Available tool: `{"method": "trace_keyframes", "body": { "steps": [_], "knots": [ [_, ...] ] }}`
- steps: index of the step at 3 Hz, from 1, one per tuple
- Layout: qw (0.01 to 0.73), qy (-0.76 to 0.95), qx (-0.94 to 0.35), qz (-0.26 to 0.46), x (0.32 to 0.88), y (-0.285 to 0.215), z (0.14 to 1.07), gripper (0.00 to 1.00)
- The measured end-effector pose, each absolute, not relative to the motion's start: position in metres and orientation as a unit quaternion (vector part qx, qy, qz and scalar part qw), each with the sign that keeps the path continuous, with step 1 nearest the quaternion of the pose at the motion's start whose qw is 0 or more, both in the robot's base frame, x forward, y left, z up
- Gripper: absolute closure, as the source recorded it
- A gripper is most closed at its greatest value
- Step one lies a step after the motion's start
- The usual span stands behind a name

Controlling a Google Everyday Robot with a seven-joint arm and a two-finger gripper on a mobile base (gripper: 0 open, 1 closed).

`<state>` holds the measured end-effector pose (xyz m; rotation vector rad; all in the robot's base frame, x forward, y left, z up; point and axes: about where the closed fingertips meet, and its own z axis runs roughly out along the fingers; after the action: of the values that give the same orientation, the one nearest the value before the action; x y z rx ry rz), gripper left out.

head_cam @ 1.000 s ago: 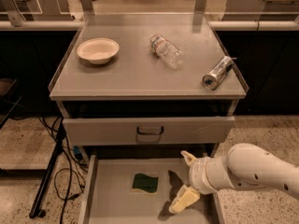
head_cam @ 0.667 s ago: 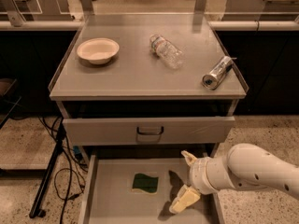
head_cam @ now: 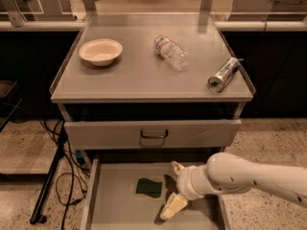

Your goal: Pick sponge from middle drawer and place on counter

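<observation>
gripper claw point(head_cam: 175, 188) spread, low in middle drawer point(head_cam: 112, 214) just right of sponge point(head_cam: 148, 188) | nothing held | I reckon grasp, lift, counter point(head_cam: 139, 75) placement all remain

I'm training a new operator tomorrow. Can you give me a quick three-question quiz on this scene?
1. True or false: the sponge lies on the counter.
2. Where is the gripper? A) resting on the counter B) over the middle drawer, just right of the sponge C) clamped on a drawer handle
3. Fill in: the counter holds a bowl, a plastic bottle and a metal ____.

Key: 1 false, it lies in the middle drawer; 2 B; 3 can.
</observation>
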<state>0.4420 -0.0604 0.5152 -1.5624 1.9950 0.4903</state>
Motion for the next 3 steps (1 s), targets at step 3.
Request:
{"method": "trace_keyframes", "body": {
  "steps": [3],
  "knots": [
    [0.281, 0.746, -0.58, 0.168, 0.494, -0.03, 0.412, 0.0]
  ]
}}
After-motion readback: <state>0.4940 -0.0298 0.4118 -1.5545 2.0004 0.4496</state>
